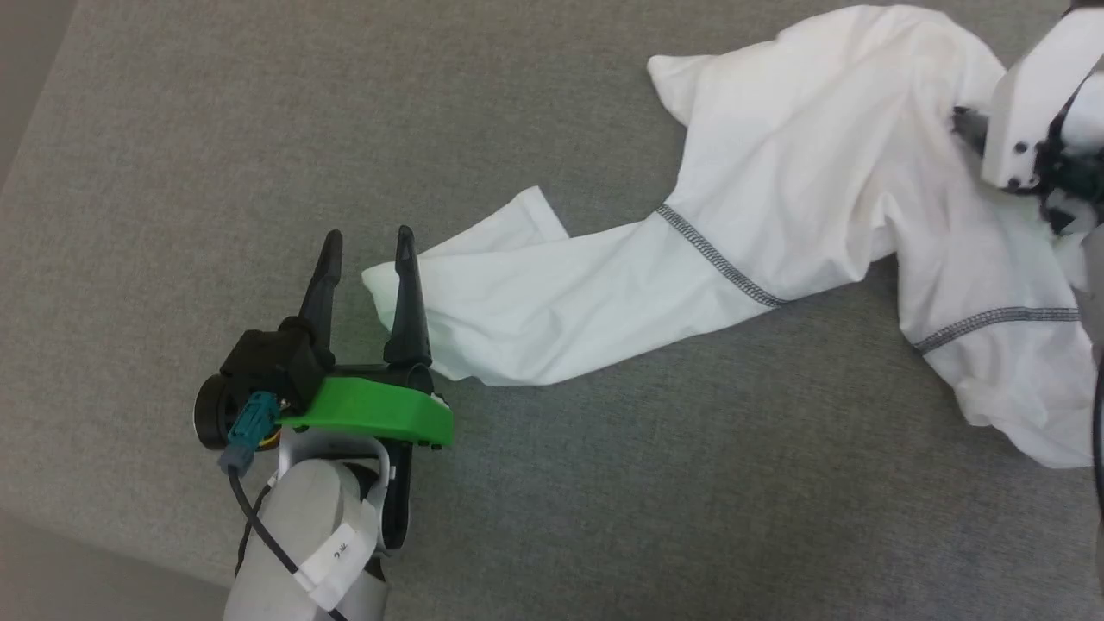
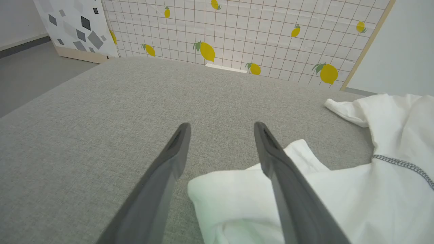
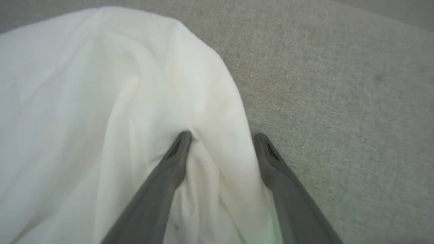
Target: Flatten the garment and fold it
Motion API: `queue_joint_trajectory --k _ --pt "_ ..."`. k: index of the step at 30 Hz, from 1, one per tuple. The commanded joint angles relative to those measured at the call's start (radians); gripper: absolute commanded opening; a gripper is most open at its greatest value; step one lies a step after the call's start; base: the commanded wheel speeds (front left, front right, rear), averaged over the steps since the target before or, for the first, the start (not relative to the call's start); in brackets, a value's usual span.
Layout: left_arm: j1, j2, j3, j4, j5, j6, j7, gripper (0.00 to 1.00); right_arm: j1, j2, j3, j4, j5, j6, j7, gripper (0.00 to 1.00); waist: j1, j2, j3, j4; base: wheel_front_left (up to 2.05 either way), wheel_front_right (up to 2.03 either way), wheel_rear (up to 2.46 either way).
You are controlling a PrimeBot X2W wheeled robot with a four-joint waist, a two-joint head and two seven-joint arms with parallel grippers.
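The garment (image 1: pixel 811 172), a white shirt with grey zigzag seams, lies crumpled on the grey fabric surface (image 1: pixel 216 129), one long sleeve (image 1: pixel 552 310) stretched out toward the left. My left gripper (image 1: pixel 367 233) stands open at the sleeve's cuff end, its right finger lying over the cuff. In the left wrist view the left gripper (image 2: pixel 222 126) has the cuff (image 2: pixel 223 200) low between its fingers. My right gripper (image 3: pixel 222 135) is open and pressed down into the garment (image 3: pixel 84 101), a ridge of cloth between its fingers. Its white wrist housing (image 1: pixel 1031 112) sits over the garment's bunched right part.
The surface's edge (image 1: pixel 103 543) runs along the lower left, with floor beyond it. Behind the surface stands a grid-patterned wall panel with lemons (image 2: pixel 237 30), and a panel with grey geometric shapes (image 2: pixel 74 27) stands to its left. Bare grey surface stretches left of the garment.
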Motion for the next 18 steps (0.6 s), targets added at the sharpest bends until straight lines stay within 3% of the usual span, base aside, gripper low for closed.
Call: queue_joint_trajectory --k 1,2,4,8,9,11,18 --pt "-0.015 -0.002 -0.001 0.005 -0.002 0.008 -0.005 1.0 0.015 0.003 -0.009 0.028 -0.025 -0.002 0.062 0.7 0.0001 0.0 0.017 0.02 0.0 0.0 0.0" --pt "-0.015 -0.002 -0.002 0.008 -0.002 0.008 -0.005 1.0 0.019 0.002 -0.023 0.03 -0.034 -0.002 0.09 0.4 0.0001 0.0 0.013 0.02 0.0 0.0 0.0" --pt "-0.013 -0.002 -0.001 0.012 -0.001 0.01 -0.005 1.0 0.027 0.009 -0.05 0.011 -0.046 -0.002 0.118 0.0 0.0001 0.0 0.001 0.018 0.0 0.0 0.0" --pt "-0.002 -0.003 0.007 0.024 0.007 0.01 -0.005 1.0 0.061 0.039 -0.06 -0.095 -0.028 -0.002 0.017 0.0 0.0001 0.0 -0.046 0.004 0.0 0.0 0.0" --pt "0.019 -0.003 0.023 0.038 0.02 0.007 -0.005 1.0 0.121 0.067 -0.018 -0.204 0.039 -0.002 -0.074 0.0 0.0001 0.0 -0.1 -0.023 0.0 0.0 0.0" --pt "0.038 -0.003 0.035 0.048 0.029 0.003 -0.005 1.0 0.181 0.076 0.02 -0.299 0.096 -0.002 -0.11 0.0 0.0001 0.0 -0.141 -0.044 0.0 0.0 0.0" --pt "0.127 0.012 0.081 0.069 0.058 -0.005 -0.005 1.0 0.524 0.024 0.172 -0.796 0.265 -0.002 -0.067 0.0 0.0001 0.0 -0.285 -0.137 0.0 0.0 0.0"
